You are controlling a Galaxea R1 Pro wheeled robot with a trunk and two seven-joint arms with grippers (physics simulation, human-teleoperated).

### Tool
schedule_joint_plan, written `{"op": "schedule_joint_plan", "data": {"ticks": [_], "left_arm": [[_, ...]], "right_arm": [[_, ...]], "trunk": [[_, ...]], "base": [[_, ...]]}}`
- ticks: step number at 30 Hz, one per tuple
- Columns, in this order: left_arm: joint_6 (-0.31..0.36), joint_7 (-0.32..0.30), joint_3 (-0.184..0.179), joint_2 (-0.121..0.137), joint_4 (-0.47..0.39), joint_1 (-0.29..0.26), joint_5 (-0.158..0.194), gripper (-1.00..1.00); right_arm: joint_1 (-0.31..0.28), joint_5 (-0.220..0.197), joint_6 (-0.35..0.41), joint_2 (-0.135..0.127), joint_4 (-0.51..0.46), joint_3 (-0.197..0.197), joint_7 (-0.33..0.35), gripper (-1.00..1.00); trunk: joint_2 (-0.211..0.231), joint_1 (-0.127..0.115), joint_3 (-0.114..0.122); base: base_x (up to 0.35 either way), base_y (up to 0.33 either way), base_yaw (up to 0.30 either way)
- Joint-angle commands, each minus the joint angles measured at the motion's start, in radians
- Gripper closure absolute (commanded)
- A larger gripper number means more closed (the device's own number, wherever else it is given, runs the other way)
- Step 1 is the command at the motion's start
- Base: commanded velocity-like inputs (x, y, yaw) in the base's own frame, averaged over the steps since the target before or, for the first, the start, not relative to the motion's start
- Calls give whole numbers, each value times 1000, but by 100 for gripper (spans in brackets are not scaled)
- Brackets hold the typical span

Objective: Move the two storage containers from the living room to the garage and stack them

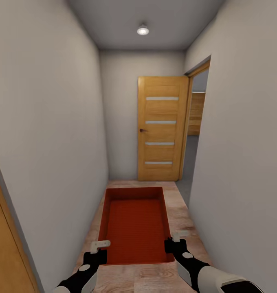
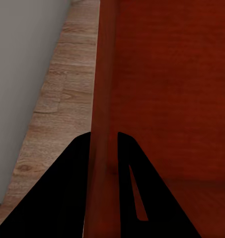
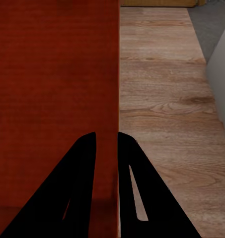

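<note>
One red-orange storage container (image 1: 135,221) sits in the lower centre of the head view, held out in front of the robot above a light wood-plank floor (image 1: 177,211) in a narrow white-walled hallway. The left gripper (image 1: 98,249) at the lower left is clamped on the container's left wall near its close corner, and the right gripper (image 1: 173,241) at the lower right is clamped on the right wall in the same way. In the left wrist view the gripper (image 2: 103,136) has its two dark fingers on either side of the thin red wall (image 2: 103,89), with the planks showing beside it. The right wrist view shows that gripper (image 3: 107,135) straddling the opposite wall (image 3: 115,74) likewise. At the centre right of the head view a wooden door (image 1: 162,130) with pale stripes stands open, and a round ceiling lamp (image 1: 143,29) glows at the top.
</note>
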Motion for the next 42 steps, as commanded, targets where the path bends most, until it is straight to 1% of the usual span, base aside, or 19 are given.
{"op": "schedule_joint_plan", "data": {"ticks": [1, 42], "left_arm": [[-33, 9, -5, 0, -3, -1, -3, 100], [-32, 8, -7, 0, -3, -1, -2, 100]], "right_arm": [[-1, -30, -6, -2, 4, -14, -11, 100], [-1, -30, -6, -2, 4, -14, -11, 100]], "trunk": [[-1, 1, -1], [-1, 1, -1]], "base": [[317, 0, 0], [317, 0, 0]]}}
